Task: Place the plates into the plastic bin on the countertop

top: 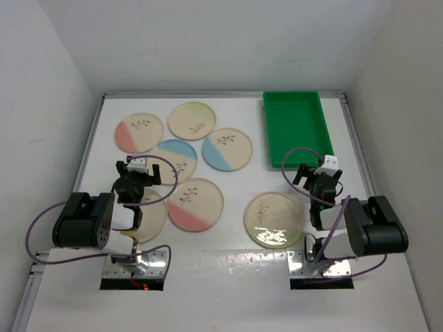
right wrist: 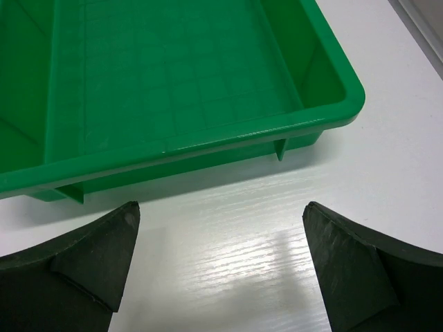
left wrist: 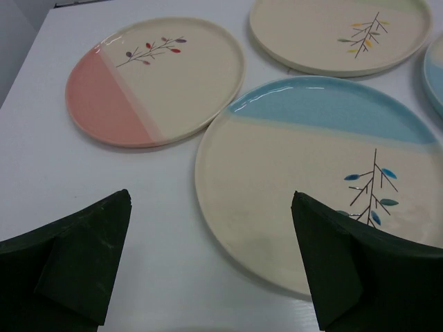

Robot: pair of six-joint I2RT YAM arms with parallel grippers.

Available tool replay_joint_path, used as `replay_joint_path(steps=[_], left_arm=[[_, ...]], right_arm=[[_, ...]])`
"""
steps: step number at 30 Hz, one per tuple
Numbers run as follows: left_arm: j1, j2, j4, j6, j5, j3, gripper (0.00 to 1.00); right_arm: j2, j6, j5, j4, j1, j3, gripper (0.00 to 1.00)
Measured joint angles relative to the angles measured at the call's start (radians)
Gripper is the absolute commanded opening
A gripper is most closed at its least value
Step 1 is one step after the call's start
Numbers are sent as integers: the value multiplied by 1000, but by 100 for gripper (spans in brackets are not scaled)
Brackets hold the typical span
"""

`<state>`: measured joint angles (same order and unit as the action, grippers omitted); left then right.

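Observation:
Several cream plates lie on the white countertop [top: 235, 249]: a pink one [top: 138, 131], a pale green one [top: 192, 120], two blue ones [top: 227, 149] [top: 174, 160], a second pink one [top: 194, 204], a plain cream one [top: 274, 219], and one partly hidden under the left arm [top: 154, 220]. The green plastic bin [top: 296, 97] stands empty at the back right. My left gripper [top: 140, 174] is open and empty, low over the left edge of a blue plate [left wrist: 311, 180]. My right gripper [top: 320, 174] is open and empty, just in front of the bin's near wall [right wrist: 208, 149].
White walls and a raised rim [top: 93, 145] surround the countertop. In the left wrist view the pink plate [left wrist: 156, 79] and the green plate [left wrist: 339, 34] lie beyond the fingers. Purple cables [top: 297, 155] loop off both arms.

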<state>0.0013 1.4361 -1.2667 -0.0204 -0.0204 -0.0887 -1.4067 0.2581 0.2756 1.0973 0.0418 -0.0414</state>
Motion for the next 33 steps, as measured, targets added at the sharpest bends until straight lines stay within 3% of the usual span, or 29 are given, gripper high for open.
replay_joint_path(steps=[3,6,9,11,14,16,18,20,21,23,24,28,33], left_arm=[[0,0,0,0,0,0,100],[0,-7,5,-3,-8,-2,100],[-5,-147,327,-53,-97,-129,100],[-23,-223,562,-107,-166,-334,100],[-97,-232,779,-218,-241,-682,100],[-199,-150,955,-270,-261,-972,100],[-294,25,1204,-302,-309,-1302,100],[-376,225,1435,-328,-362,-1661,86],[-419,342,1549,-337,-377,-1820,67],[-494,510,1722,-359,-398,-1999,49],[-537,573,1802,-370,-404,-2036,45],[-731,744,2033,-399,-437,-1940,62],[-907,803,2108,-361,-481,-1745,66]], right_arm=[[7,-4,-5,-11,3,0,100],[134,-36,-13,-153,32,-2,100],[372,-129,-28,-421,85,-76,100],[475,-241,-21,-624,117,-191,100],[534,-425,56,-788,181,-449,100],[498,-568,143,-857,211,-610,100],[445,-598,260,-864,220,-726,97],[392,-482,329,-966,211,-842,92],[374,-427,285,-1042,183,-899,89],[344,-330,115,-1187,109,-1001,87],[333,-281,56,-1249,79,-1035,86],[315,-120,-69,-1461,28,-1049,98],[372,15,-153,-1608,-17,-870,99]])
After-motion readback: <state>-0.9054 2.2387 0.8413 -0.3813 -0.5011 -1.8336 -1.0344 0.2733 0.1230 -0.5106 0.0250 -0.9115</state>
